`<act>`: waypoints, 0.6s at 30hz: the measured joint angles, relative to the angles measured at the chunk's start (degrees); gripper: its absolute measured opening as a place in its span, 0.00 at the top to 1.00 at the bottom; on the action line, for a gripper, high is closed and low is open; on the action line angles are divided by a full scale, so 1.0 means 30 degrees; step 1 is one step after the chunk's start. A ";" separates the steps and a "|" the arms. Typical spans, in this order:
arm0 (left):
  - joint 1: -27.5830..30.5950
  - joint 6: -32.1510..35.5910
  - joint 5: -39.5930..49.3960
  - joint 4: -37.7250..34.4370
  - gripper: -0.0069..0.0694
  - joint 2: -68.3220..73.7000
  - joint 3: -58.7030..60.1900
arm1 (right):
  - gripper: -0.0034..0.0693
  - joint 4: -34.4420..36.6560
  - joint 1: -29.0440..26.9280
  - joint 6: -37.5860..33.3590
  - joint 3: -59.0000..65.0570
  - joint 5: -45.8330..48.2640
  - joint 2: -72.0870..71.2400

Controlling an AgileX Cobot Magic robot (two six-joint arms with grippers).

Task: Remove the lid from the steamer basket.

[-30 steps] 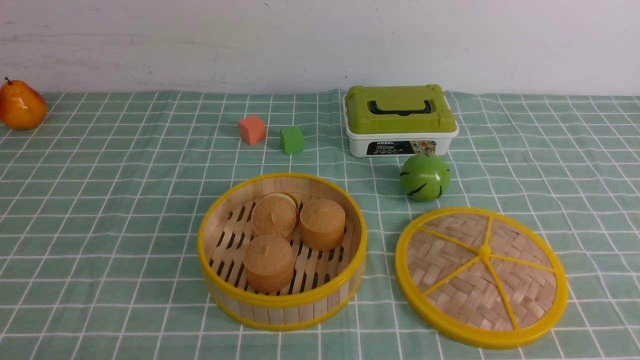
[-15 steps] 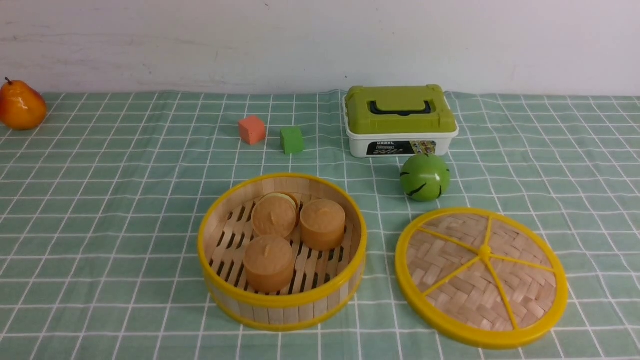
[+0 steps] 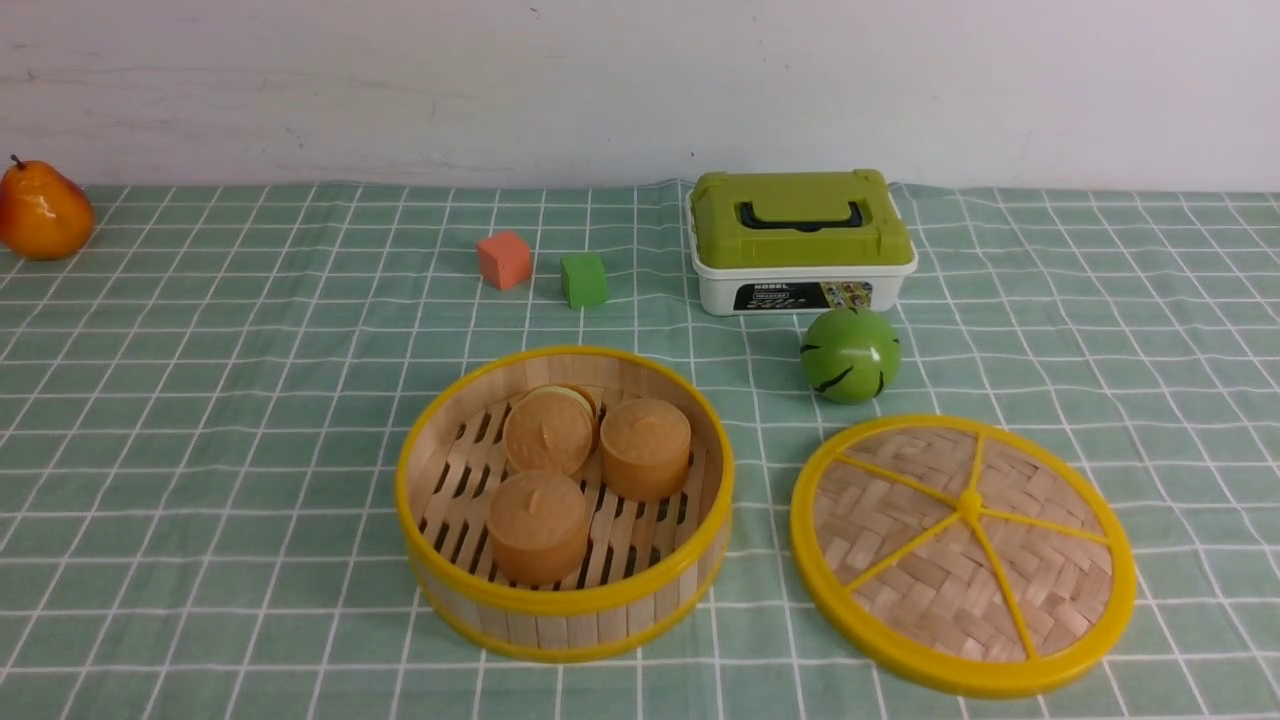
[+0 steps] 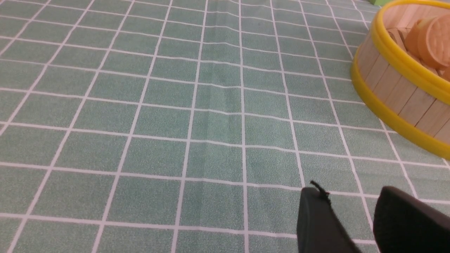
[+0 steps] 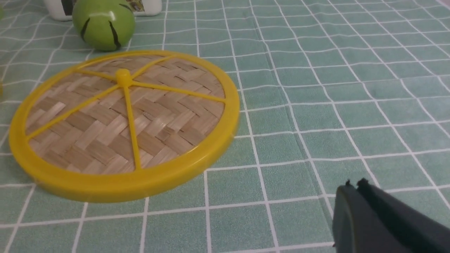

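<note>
The steamer basket point(image 3: 565, 600) stands uncovered at the table's front centre and holds three tan round buns point(image 3: 538, 522). Part of its wall shows in the left wrist view point(image 4: 393, 95). The lid point(image 3: 962, 553) lies flat on the cloth right of the basket, apart from it, and also shows in the right wrist view point(image 5: 123, 123). Neither arm shows in the front view. My left gripper point(image 4: 351, 196) is open and empty over bare cloth, to one side of the basket. My right gripper point(image 5: 354, 185) is shut and empty over the cloth beside the lid.
A green striped ball point(image 3: 850, 354) sits just behind the lid. A white box with a green lid point(image 3: 800, 240) stands behind it. An orange cube point(image 3: 503, 259) and a green cube point(image 3: 583, 279) sit at the back centre. A pear point(image 3: 42, 212) is at the far left.
</note>
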 joint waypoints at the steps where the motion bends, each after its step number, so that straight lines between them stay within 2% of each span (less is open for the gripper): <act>1: 0.0000 0.0000 0.0000 0.0000 0.60 0.0000 0.0000 | 0.99 0.0000 0.0105 0.0000 0.0000 0.0017 0.0000; 18: 0.0000 0.0000 0.0000 0.0000 0.60 0.0000 0.0000 | 0.98 0.0017 0.0379 0.0000 -0.0016 0.0074 0.0000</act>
